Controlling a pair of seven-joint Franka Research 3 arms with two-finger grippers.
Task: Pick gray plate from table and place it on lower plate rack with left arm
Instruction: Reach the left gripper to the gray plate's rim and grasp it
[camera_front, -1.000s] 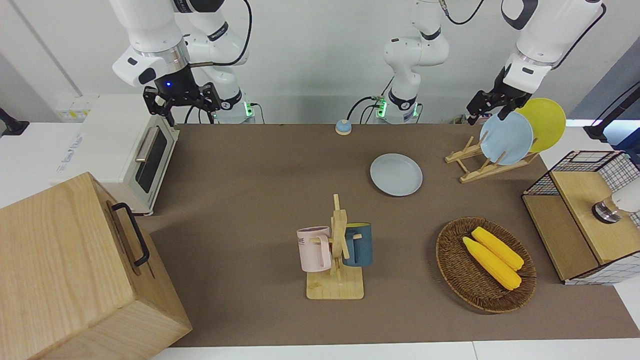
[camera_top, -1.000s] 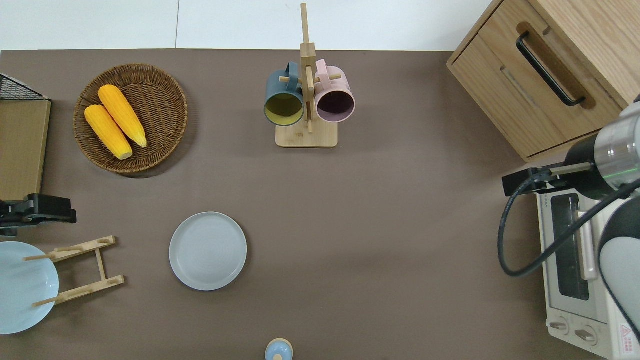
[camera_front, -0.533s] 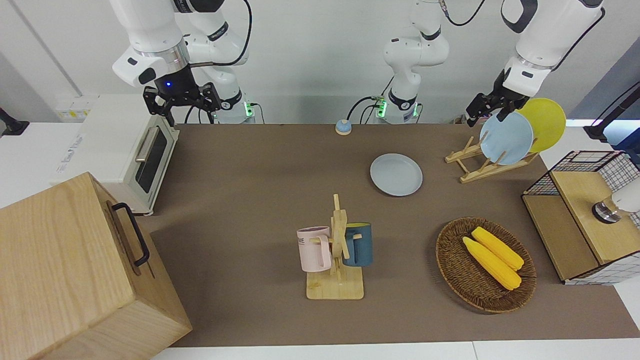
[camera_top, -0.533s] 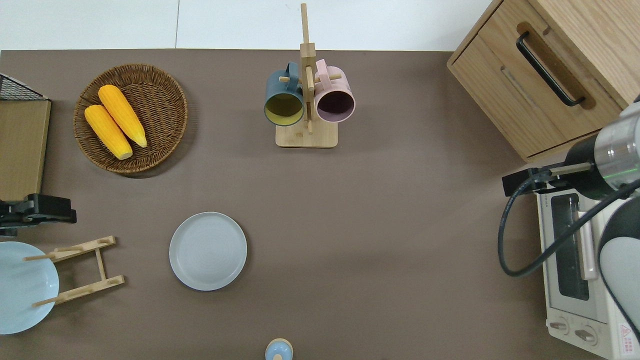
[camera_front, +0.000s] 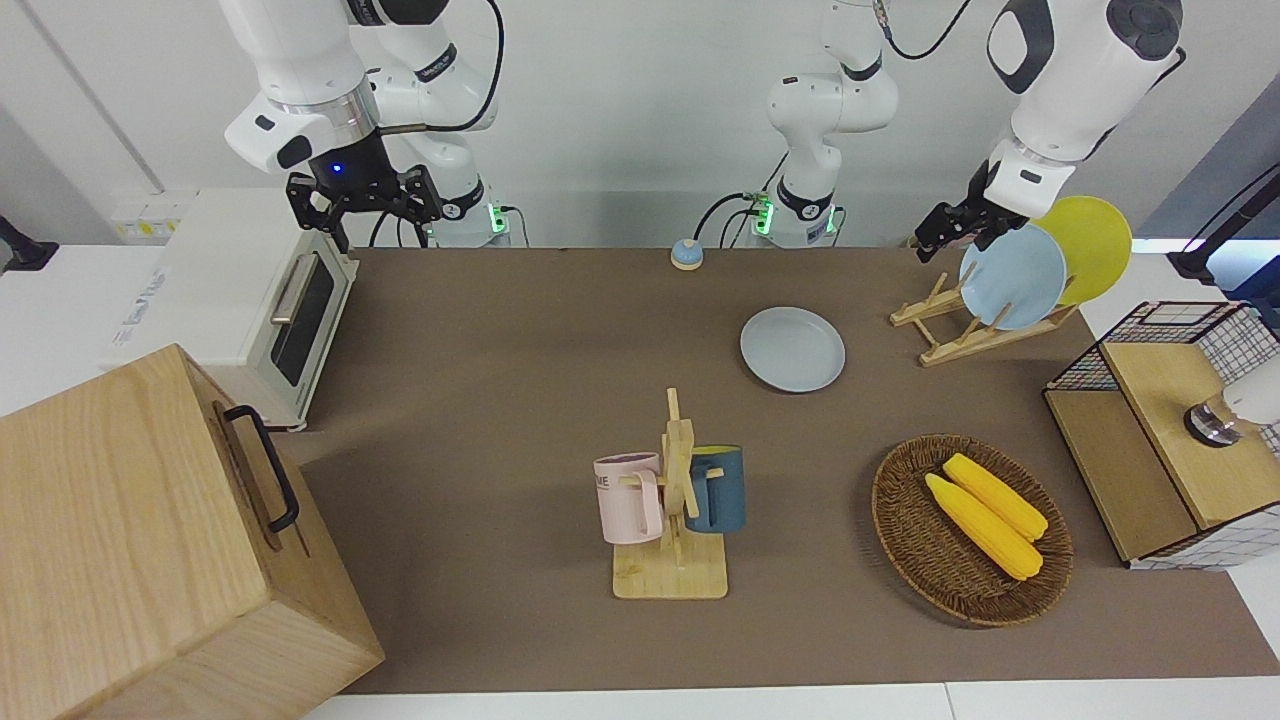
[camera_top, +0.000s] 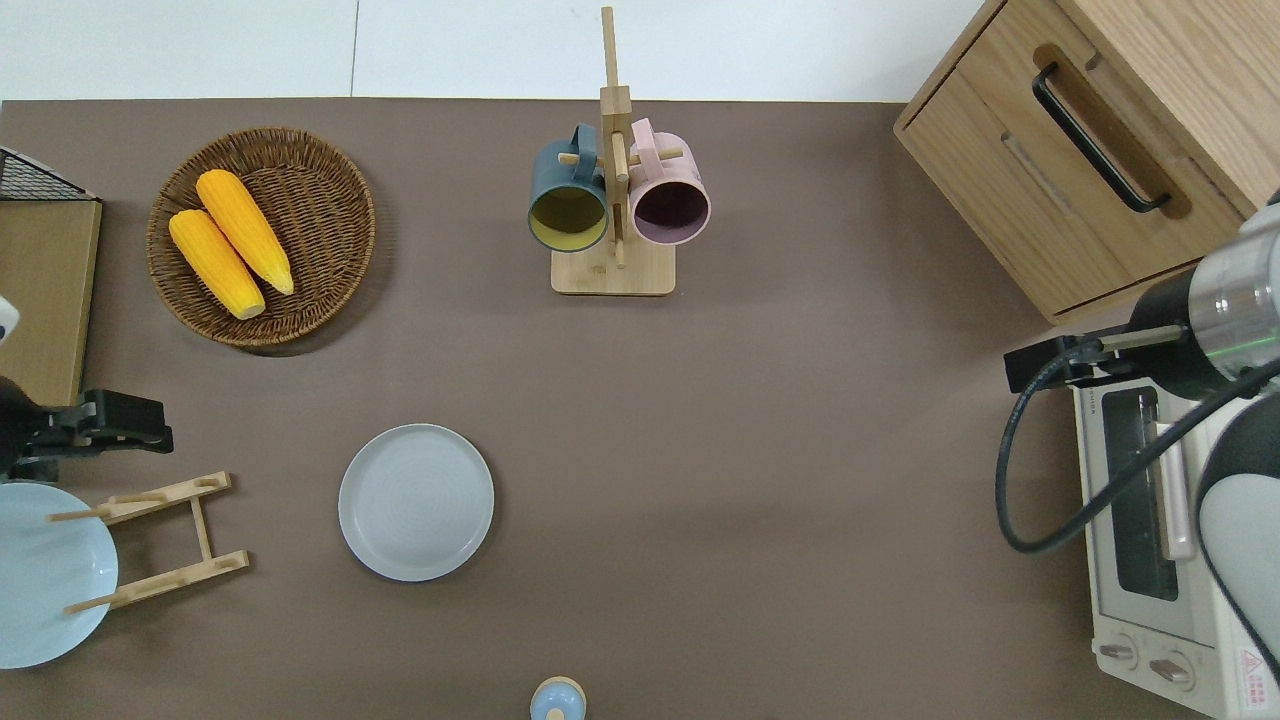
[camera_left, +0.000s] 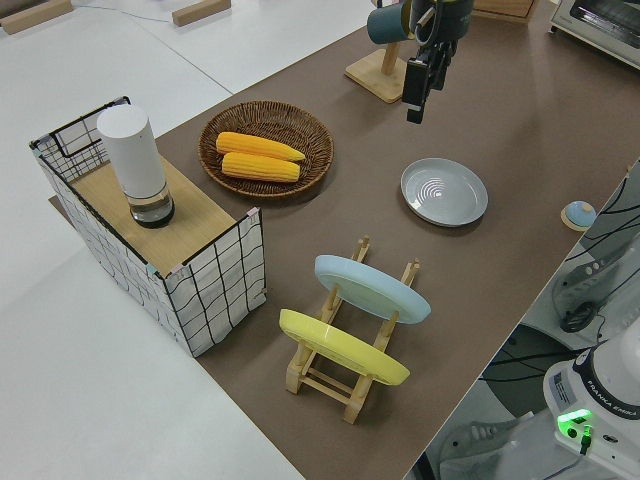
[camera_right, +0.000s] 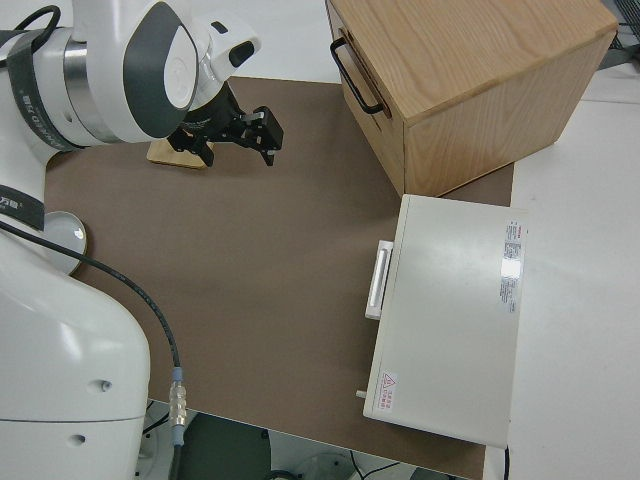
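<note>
The gray plate (camera_front: 792, 349) (camera_top: 416, 502) (camera_left: 444, 191) lies flat on the brown table (camera_front: 520, 380). Beside it, toward the left arm's end, stands the lower plate rack (camera_front: 945, 335) (camera_top: 160, 540) (camera_left: 350, 385). A light blue plate (camera_front: 1012, 277) and a yellow plate (camera_front: 1090, 245) stand upright in its slots. My left gripper (camera_front: 932, 240) (camera_top: 160, 432) (camera_left: 412, 100) hangs in the air, open and empty. In the overhead view it is over the table just past the rack's free slots. The right arm is parked, its gripper (camera_front: 365, 215) open.
A wicker basket (camera_front: 905, 530) with two corn cobs and a wire shelf (camera_front: 1165, 430) with a white cylinder stand at the left arm's end. A mug stand (camera_front: 672, 560) holds a pink and a blue mug. A toaster oven (camera_front: 280, 320), a wooden cabinet (camera_front: 150, 540) and a small bell (camera_front: 686, 254) are also here.
My left gripper has drawn away from the light blue plate's rim, shifting a little toward the gray plate's side. The plates and the right arm have not moved.
</note>
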